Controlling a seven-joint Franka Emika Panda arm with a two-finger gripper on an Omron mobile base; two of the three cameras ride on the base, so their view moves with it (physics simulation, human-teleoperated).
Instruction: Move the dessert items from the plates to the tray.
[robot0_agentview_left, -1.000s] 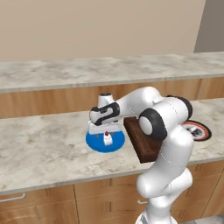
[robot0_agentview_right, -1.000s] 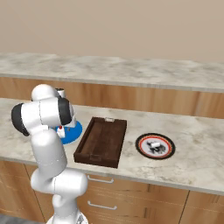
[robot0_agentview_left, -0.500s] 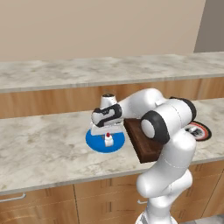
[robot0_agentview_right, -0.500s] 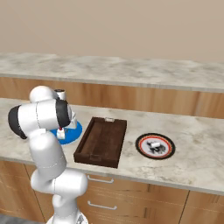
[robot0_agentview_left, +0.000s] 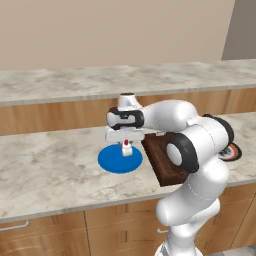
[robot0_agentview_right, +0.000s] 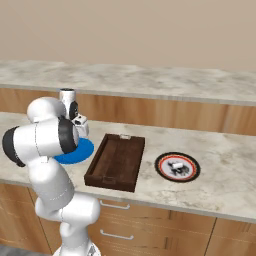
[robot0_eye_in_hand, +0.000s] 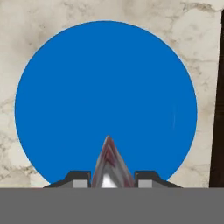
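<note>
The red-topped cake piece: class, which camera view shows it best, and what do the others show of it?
The left base view: the cake piece shows whole from the side, shut in the gripper above the blue plate. The hand view gives just a close, foreshortened wedge of it between the fingertips. In the right base view the arm hides it.

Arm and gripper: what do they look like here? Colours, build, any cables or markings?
The arm is glossy white, with rounded, bulbous links and dark grey to black bands at the joints. The gripper has a white boxy hand body behind a black wrist section, and two small dark fingers. No cables or legible markings can be made out.
</note>
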